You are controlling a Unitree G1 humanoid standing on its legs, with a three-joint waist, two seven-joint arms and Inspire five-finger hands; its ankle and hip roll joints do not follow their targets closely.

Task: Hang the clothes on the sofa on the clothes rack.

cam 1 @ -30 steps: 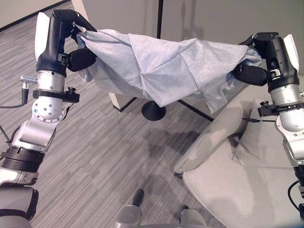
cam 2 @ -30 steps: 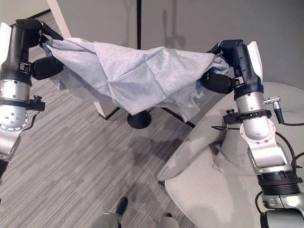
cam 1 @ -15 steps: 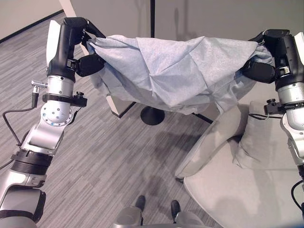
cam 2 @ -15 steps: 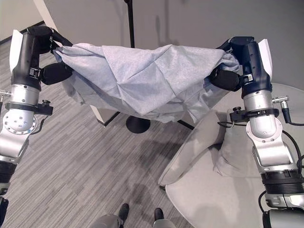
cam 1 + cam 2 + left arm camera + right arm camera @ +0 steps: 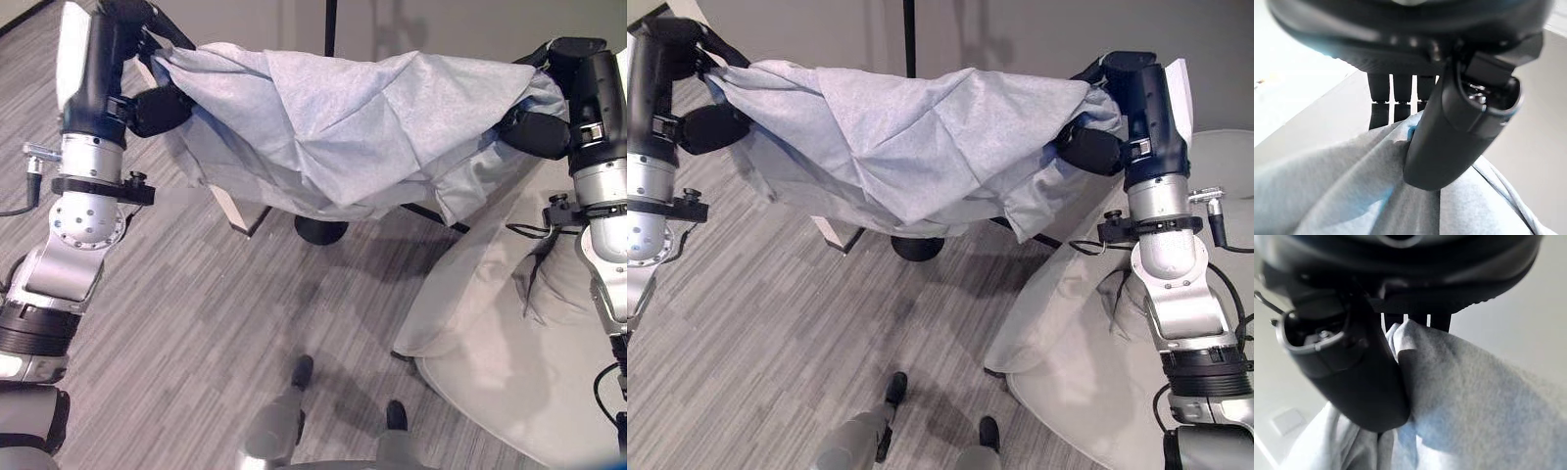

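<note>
Grey floor (image 5: 196, 323) lies below; left hand (image 5: 147, 59) and right hand (image 5: 1107, 117) pinch the soft, light garment (image 5: 343, 127) by opposite edges, fingers clamped, before the rack pole (image 5: 909, 34).

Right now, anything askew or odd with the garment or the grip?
Nothing damaged. The grey garment is stretched between the left hand and the right hand, each pinching one end. It is bunched and creased, with its lower edge sagging in front of the black rack pole. It is not hung yet.
</note>
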